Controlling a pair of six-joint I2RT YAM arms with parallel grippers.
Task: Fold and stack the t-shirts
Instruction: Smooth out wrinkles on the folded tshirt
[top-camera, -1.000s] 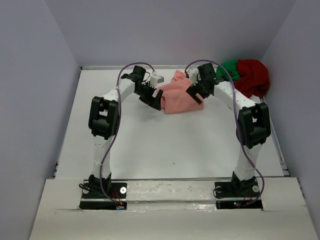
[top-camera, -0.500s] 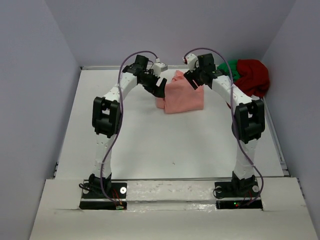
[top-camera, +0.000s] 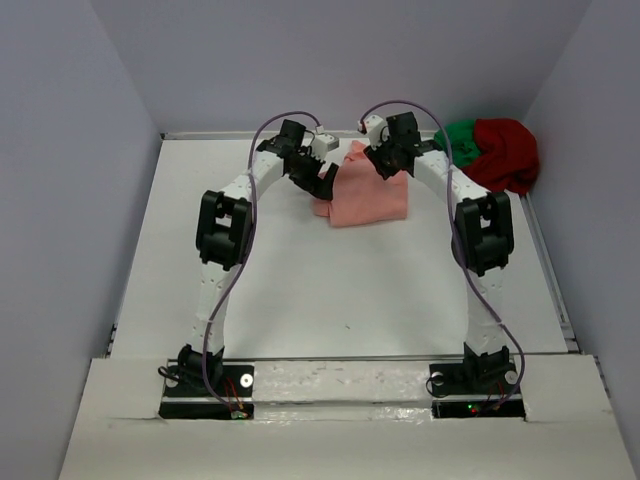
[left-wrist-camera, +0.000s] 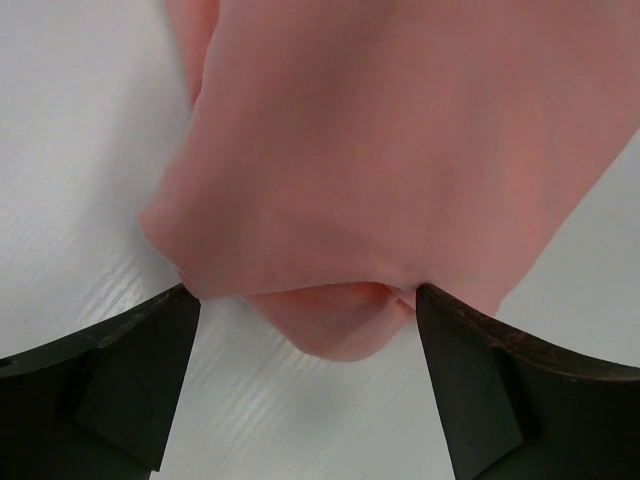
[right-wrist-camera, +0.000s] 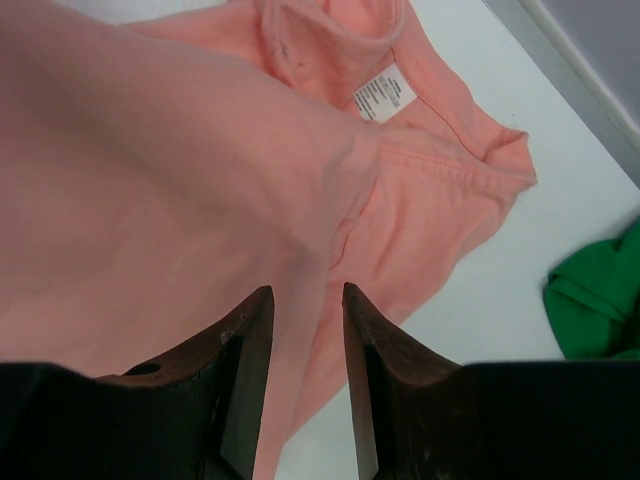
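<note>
The salmon-pink t-shirt (top-camera: 368, 195) lies partly folded on the far middle part of the white table (top-camera: 330, 290), between the two grippers. Its small white neck tag (right-wrist-camera: 383, 93) shows at the collar, on the far side.

The right gripper (right-wrist-camera: 307, 300) is above the shirt's far right part. Its fingers stand close together, with only a narrow gap, and a raised fold of the pink cloth runs below them, but they hold nothing. The left gripper (left-wrist-camera: 303, 300) is at the shirt's left edge. Its fingers are spread wide, one on each side of a rounded corner of cloth, and they hold nothing.

The green t-shirt (top-camera: 458, 135) and the dark red t-shirt (top-camera: 505, 152) lie crumpled and touching each other in the far right corner, against the wall. The green one is nearer to the pink shirt but apart from it, and the right arm passes in front of a part of it in the top view.

There are three shirts, one of each colour, and two arms
</note>
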